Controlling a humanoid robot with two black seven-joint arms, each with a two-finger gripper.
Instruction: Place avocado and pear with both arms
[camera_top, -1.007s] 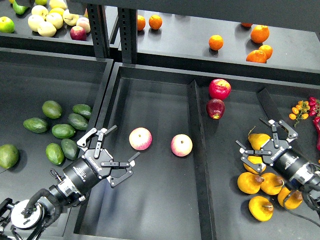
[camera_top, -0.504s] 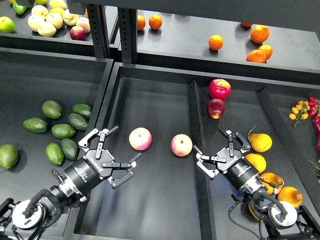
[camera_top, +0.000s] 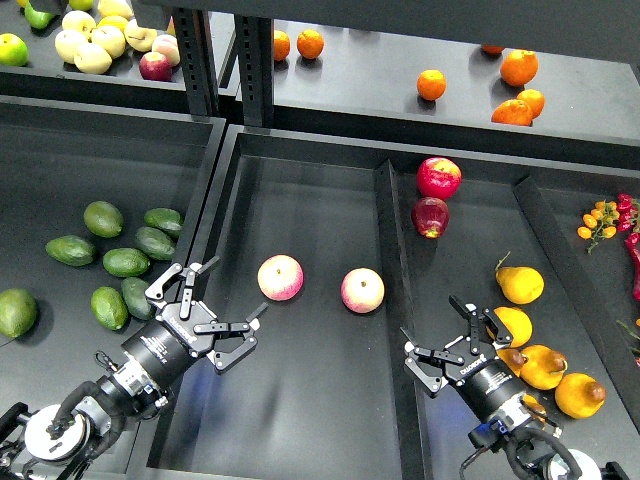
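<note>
Black trays (camera_top: 300, 440) hold the fruit, and since a moment ago the right gripper (camera_top: 447, 345) has drawn back toward the near edge while the left gripper (camera_top: 212, 307) has barely moved. Both sets of fingers are spread apart and empty. Dark avocado (camera_top: 137, 296) lies just beside the left gripper among the green ones; the yellow-orange pear (camera_top: 512, 325) sits just right of the right gripper.

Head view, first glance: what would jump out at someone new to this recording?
Two black claws, both open and empty: the left claw at the wall between the avocado bin and the middle tray, the right claw low beside the yellow pears. Between them lie two pink-yellow apples. Bright oranges dot the shelf behind.
</note>
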